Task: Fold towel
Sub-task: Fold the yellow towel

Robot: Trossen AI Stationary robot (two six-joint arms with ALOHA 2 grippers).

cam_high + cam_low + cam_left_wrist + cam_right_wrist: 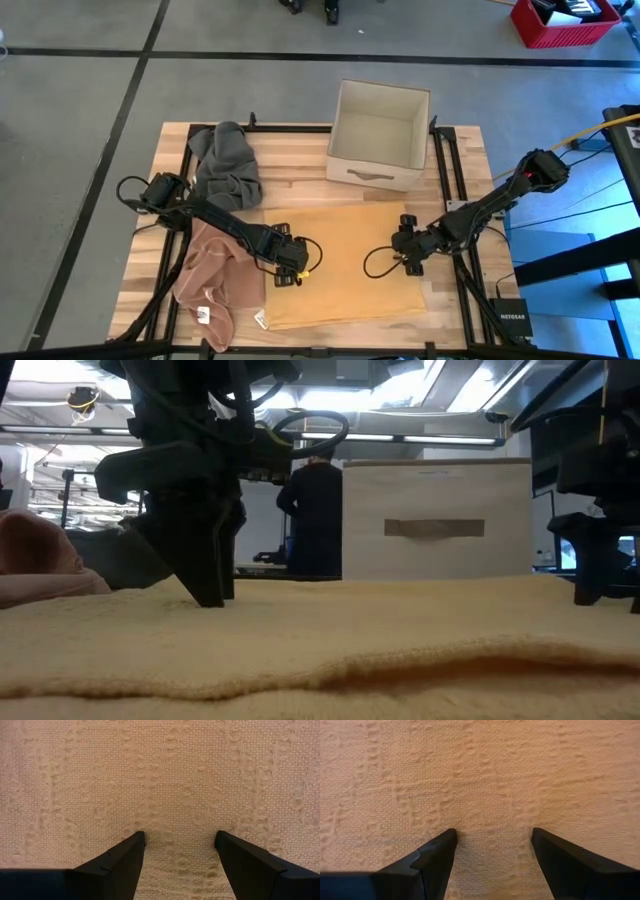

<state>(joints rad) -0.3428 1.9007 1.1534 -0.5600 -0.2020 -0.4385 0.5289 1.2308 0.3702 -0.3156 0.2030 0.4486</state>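
A yellow woven towel (345, 270) lies spread flat on the wooden table, its near edge a low ridge in the low view (400, 660). My left gripper (293, 268) stands open over the towel's left middle, pointing steeply down, and the weave fills its wrist view (175, 780). My right gripper (408, 262) stands open over the towel's right middle, also pointing steeply down at the cloth (485, 775). Nothing lies between either pair of fingers. My left gripper sets its two spread fingertips (135, 842) down on the towel's flat top from above, slanting; in the low view they meet the cloth (210, 600). The towel lies flat under them. My right gripper brings its spread fingertips (445, 840) down to the towel's top; I cannot tell whether they touch.
A white box (378, 135) stands at the table's far side, just beyond the towel. A grey cloth (228, 165) and a pink cloth (210, 285) lie bunched at the left. A person (315, 510) stands in the room behind the table.
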